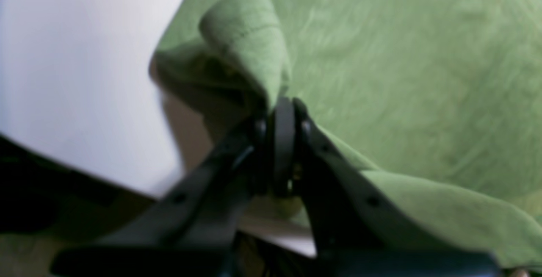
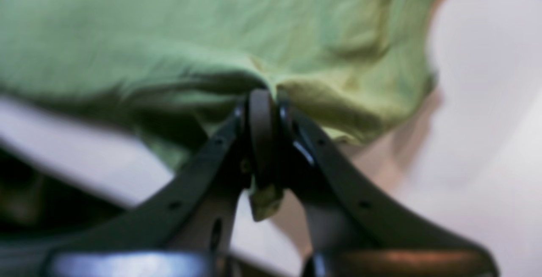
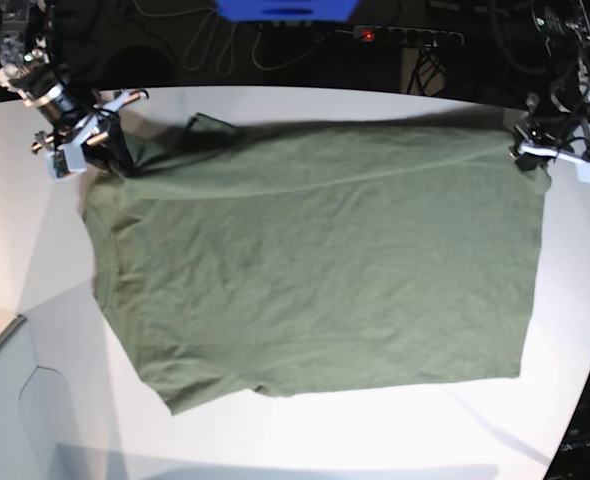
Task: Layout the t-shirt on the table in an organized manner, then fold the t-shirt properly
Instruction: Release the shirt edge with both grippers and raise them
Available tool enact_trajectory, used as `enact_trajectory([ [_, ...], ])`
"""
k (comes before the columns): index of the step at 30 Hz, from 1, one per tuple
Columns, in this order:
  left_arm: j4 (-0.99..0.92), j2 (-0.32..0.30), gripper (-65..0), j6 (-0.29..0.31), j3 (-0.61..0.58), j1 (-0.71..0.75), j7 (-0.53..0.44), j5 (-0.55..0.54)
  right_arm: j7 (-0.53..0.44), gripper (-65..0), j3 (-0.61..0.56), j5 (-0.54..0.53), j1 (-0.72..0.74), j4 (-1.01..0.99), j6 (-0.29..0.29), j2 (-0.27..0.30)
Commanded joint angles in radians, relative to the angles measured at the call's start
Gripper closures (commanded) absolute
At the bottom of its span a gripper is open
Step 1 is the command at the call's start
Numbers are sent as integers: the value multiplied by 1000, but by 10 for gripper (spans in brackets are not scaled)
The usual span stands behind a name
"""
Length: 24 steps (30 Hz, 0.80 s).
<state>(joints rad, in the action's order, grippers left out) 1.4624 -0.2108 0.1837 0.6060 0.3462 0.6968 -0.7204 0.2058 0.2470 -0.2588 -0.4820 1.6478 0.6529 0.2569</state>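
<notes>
Olive-green t-shirt (image 3: 315, 260) spread across the white table (image 3: 35, 250), its far edge drawn taut between the two hands and the rest of the cloth lying flat toward the near side. The left hand (image 1: 281, 112), on the right in the base view, is fully closed on a corner of the shirt's far edge; in the left wrist view a hemmed fold of cloth stands up just beside the pinched fingertips. The right hand (image 2: 260, 99), on the left in the base view, is likewise fully closed on the opposite far corner, with a small tag of fabric showing below the pinch in the right wrist view. Both wrist views are blurred. A sleeve points away at the far edge near the right hand. A power strip (image 3: 405, 35) lies beyond the table.
</notes>
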Motion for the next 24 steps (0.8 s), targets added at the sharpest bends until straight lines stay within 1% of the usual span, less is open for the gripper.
enact_trajectory([
  [1,27,-12,-34,6,5,0,13,-12,-10,-14,4,-17,1,15,45,14],
  [3,28,-12,-86,6,10,0,77,-12,33,-60,12,-17,6,21,45,17],
  [5,42,-9,-146,7,47,1,142,-14,37,-120,58,-17,3,35,45,17],
  [7,74,9,-210,7,85,11,206,-15,37,-177,113,-18,1,56,45,11],
  [9,123,27,-263,7,147,15,251,-15,39,-221,148,-18,1,78,45,11],
  [12,225,77,-332,7,263,37,327,-15,40,-278,202,-18,7,113,45,9],
  [14,294,106,-346,7,334,37,369,-15,42,-298,219,-18,16,114,45,9],
  [17,366,127,-346,7,403,15,389,-15,45,-304,219,-18,73,107,45,9],
  [19,375,127,-346,7,403,-34,381,-15,47,-304,214,-18,105,88,45,9],
  [21,346,127,-343,7,398,-106,384,-6,47,-303,177,-18,162,59,45,-3],
  [24,218,123,-343,6,355,-229,383,34,63,-300,139,-17,231,2,45,-11],
])
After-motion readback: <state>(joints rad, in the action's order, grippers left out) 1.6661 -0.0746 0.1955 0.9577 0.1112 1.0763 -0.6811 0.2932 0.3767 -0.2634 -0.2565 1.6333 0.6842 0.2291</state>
